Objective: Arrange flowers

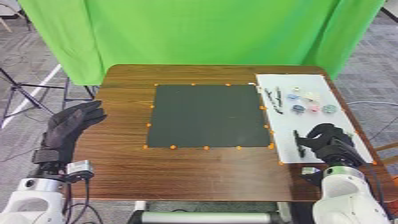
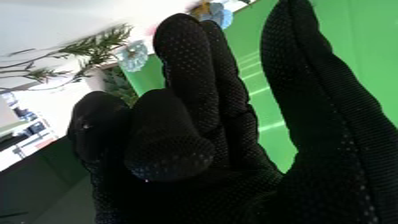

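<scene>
Flowers [image 1: 329, 109] laid at the table's two o'clock, likely for reach.
Right hand [image 1: 327, 135] (three) mostly closed and left hand [image 1: 73, 120] (nine) held loosely open, empty.

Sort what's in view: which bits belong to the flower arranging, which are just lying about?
For the job:
- flowers, several colours, on the white sheet
- leafy sprigs, same sheet
- dark stem-like piece beside the right hand, probably
- dark mat, likely the work area

Just about:
- green curtain
- black tripod
- pale cable on the floor
</scene>
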{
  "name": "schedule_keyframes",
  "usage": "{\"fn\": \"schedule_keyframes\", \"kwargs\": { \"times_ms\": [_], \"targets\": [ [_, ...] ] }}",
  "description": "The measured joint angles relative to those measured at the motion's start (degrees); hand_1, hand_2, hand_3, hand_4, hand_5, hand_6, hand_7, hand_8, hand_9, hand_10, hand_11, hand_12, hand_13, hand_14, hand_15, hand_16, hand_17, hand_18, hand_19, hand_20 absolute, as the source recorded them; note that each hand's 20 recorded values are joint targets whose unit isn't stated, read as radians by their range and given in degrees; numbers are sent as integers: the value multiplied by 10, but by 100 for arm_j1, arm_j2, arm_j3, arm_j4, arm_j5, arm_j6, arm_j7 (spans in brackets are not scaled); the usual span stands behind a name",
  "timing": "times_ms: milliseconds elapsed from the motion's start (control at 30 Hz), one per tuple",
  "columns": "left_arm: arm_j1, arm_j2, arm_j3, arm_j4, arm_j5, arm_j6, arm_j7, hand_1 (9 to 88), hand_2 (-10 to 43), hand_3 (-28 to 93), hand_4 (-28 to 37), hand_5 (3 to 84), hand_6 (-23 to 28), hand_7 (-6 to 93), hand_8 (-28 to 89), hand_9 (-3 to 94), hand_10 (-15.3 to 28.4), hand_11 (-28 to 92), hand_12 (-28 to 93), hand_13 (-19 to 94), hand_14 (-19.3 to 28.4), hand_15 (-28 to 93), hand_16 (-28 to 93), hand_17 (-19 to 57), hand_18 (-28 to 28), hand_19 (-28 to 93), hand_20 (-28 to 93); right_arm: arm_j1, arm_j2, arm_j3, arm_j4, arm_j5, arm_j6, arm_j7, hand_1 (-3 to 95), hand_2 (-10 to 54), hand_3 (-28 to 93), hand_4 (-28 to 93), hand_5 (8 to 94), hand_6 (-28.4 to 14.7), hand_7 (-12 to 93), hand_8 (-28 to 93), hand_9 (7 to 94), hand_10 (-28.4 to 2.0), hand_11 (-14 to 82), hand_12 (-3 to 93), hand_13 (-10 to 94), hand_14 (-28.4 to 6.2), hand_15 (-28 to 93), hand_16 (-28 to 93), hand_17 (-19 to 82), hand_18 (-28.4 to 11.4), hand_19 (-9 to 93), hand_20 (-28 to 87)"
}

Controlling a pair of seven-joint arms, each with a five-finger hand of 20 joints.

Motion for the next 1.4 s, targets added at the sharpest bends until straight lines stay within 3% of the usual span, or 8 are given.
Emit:
{"fn": "schedule_keyframes", "kwargs": {
  "times_ms": [267, 733, 933, 1233, 1367, 1400],
  "targets": [
    [1, 1, -40, -1, 17, -27, -35, 306, 52, 591, -202, 458, 66, 169, -61, 464, 171, 218, 108, 406, 210, 227, -46, 122, 151, 162, 160, -7, 33, -7, 50, -125, -411, 93, 443, -95, 618, -180, 569, -35, 363, -64, 759, -128, 384, 380, 864, -23, 694, 414, 558, -164, 932, 495],
    [5, 1, -59, -12, 27, -47, -48, 307, 51, 591, -201, 458, 64, 172, -62, 465, 171, 218, 108, 406, 211, 228, -46, 122, 153, 167, 164, 1, 39, -164, 210, -179, -412, 100, 455, -95, 618, -176, 574, -33, 402, -69, 774, -126, 400, 385, 877, -16, 695, 415, 574, -161, 932, 504],
    [5, 11, -63, -14, 27, -56, -64, 309, 51, 590, -202, 459, 64, 171, -62, 465, 171, 218, 107, 407, 211, 228, -46, 123, 154, 168, 164, 53, 30, -273, 263, -241, -405, 141, 475, -95, 593, -170, 565, -31, 406, 106, 783, -127, 426, 401, 881, -15, 699, 417, 579, -161, 932, 511],
    [3, 22, -63, -14, 31, -103, -99, 309, 52, 590, -199, 459, 64, 171, -62, 465, 171, 219, 107, 406, 210, 227, -46, 123, 154, 168, 164, 217, 15, -474, 313, -271, -410, 172, 514, -95, 541, -155, 565, -27, 409, 217, 787, -122, 448, 407, 887, -12, 705, 416, 587, -159, 932, 519],
    [3, 22, -63, -14, 31, -110, -107, 311, 52, 590, -199, 459, 65, 170, -62, 465, 171, 218, 107, 406, 210, 228, -45, 123, 154, 169, 164, 269, -10, -520, 339, -257, -410, 187, 591, -95, 419, -85, 564, -21, 431, 254, 796, -118, 419, 477, 890, -11, 705, 418, 593, -156, 932, 519],
    [3, 22, -63, -14, 31, -110, -109, 311, 53, 589, -199, 459, 65, 170, -62, 465, 171, 218, 107, 406, 210, 227, -46, 123, 154, 169, 164, 280, -17, -531, 346, -250, -410, 190, 715, -95, 84, 152, 559, -19, 442, 261, 801, -114, 409, 484, 889, -8, 706, 418, 591, -161, 932, 520]
  ]
}}
